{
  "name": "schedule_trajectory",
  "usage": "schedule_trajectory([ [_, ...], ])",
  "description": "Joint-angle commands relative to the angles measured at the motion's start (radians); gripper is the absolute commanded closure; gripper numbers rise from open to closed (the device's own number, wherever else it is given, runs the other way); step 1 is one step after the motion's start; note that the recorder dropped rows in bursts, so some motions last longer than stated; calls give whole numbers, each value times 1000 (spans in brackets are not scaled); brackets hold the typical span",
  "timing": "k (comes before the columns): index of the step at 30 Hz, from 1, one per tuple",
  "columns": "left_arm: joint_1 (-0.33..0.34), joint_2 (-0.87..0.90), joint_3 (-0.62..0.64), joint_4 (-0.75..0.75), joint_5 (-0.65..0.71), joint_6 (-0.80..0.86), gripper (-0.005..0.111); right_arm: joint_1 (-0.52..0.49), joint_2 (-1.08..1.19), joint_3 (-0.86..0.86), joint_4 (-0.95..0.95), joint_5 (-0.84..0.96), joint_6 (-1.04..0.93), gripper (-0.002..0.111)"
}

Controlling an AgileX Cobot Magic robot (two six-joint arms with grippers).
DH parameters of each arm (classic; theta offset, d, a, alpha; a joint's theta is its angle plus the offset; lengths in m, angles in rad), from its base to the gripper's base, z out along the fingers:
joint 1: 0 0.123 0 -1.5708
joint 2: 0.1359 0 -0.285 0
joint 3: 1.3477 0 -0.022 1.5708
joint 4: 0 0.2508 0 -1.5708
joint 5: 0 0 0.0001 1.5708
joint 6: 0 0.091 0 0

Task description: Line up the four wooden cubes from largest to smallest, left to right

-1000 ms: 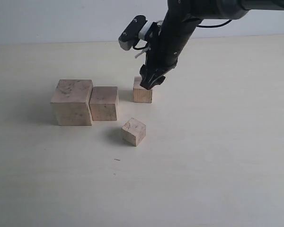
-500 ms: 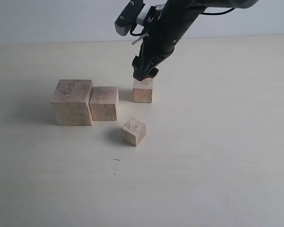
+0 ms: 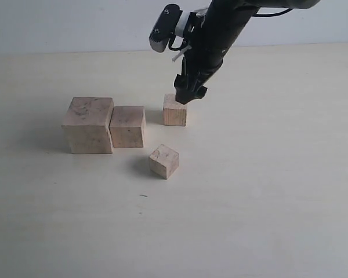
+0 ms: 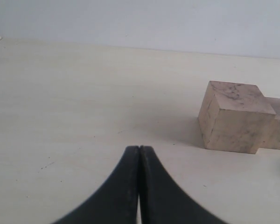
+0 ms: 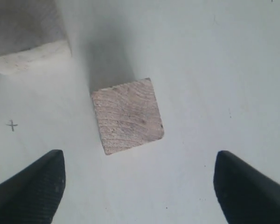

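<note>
Four wooden cubes sit on the pale table. The largest cube point(image 3: 88, 124) touches the second cube point(image 3: 127, 126) on its right. The third cube point(image 3: 175, 110) stands apart, farther back and right. The smallest cube point(image 3: 164, 161) lies turned, nearer the front. My right gripper point(image 3: 188, 96) hangs open just above the third cube's back right corner, touching nothing. From the right wrist, a cube point(image 5: 127, 115) lies on the table beyond the open gripper point(image 5: 137, 152). My left gripper point(image 4: 139, 147) is shut and empty, well short of the largest cube point(image 4: 233, 116); it is out of the exterior view.
The black right arm point(image 3: 220, 29) comes down from the upper right with its wrist camera point(image 3: 164, 29) on the left side. Part of another block point(image 5: 28, 39) shows blurred in the right wrist view. A small dark mark point(image 3: 143, 196) is on the table point(image 3: 267, 191).
The right gripper lifted off the third cube, swung left, then back right, and hangs above it now. None of the cubes moved.
</note>
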Motion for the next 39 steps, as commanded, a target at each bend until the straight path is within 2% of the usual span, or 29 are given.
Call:
schedule_trajectory([
  [1, 0, -7, 0, 1, -12, 0, 107, -44, -12, -1, 147, -8, -159, 27],
  [5, 0, -7, 0, 1, -12, 0, 107, -99, -12, -1, 268, 15, -316, 27],
  [9, 0, -7, 0, 1, -12, 0, 107, -141, 8, -1, 382, 48, -604, 27],
  [13, 0, -7, 0, 1, -12, 0, 107, -157, 46, -1, 494, 74, -735, 27],
  [28, 0, -7, 0, 1, -12, 0, 107, -157, 166, -1, 636, -9, -911, 27],
  [39, 0, -7, 0, 1, -12, 0, 107, -157, 225, -1, 668, -35, -934, 27],
])
